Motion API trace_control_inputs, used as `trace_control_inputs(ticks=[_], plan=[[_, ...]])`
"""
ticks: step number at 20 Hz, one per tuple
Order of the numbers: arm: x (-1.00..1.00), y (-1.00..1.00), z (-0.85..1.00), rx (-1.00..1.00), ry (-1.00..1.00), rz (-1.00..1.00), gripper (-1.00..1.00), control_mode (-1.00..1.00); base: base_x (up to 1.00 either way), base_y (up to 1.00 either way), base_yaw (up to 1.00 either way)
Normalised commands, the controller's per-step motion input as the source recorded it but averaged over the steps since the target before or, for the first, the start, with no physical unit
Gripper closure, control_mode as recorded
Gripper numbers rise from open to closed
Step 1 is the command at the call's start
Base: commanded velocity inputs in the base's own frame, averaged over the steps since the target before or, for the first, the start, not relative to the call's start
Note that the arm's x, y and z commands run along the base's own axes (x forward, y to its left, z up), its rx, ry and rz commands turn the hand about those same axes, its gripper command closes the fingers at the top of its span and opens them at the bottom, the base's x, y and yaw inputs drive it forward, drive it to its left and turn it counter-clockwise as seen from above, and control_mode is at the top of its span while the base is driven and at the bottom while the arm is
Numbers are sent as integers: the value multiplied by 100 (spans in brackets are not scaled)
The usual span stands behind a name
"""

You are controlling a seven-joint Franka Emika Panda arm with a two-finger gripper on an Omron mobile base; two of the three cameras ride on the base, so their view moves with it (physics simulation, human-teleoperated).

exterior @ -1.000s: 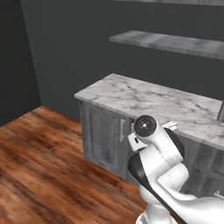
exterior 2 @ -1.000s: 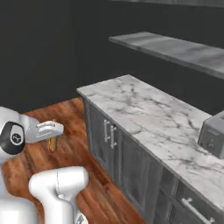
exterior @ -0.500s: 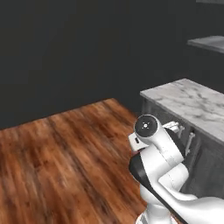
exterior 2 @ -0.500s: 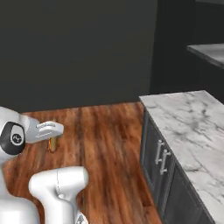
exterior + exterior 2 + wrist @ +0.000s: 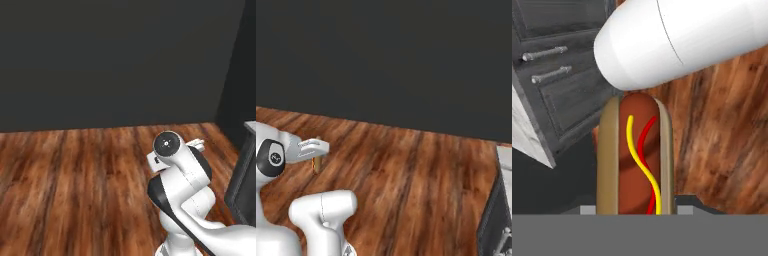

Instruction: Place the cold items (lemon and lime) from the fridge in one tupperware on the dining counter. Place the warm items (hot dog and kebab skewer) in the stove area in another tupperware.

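carrying the hot dog (image 5: 634, 160) in the end effector (image 5: 316, 156), clamped on the bun, which hangs just below the hand and above the wood floor (image 5: 75, 190) in the right base view. seemingly mid-transit: one warm item picked up, not yet delivered into a tupperware; no tupperware, kebab skewer, lemon or lime visible here, so impossible to say how the rest of the job stands. facing a plain dark wall (image 5: 386, 60) over reddish plank flooring. at the right edge of both base views, the corner of a dark cabinet (image 5: 496, 220) with a pale marble counter (image 5: 504, 156) on top; in the hand view, grey drawer fronts with metal handles (image 5: 544, 52) close by.
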Motion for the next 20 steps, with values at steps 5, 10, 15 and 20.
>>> trace_control_inputs(ticks=[5, 10, 15, 20], plan=[[0, 0, 0, 0, 0, 0, 100, 100, 41, 0, 69], [0, 0, 0, 0, 0, 0, 100, 100, 39, -12, 59], [0, 0, 0, 0, 0, 0, 100, 100, 36, -32, 57], [0, 0, 0, 0, 0, 0, 100, 100, 24, -4, 57]])
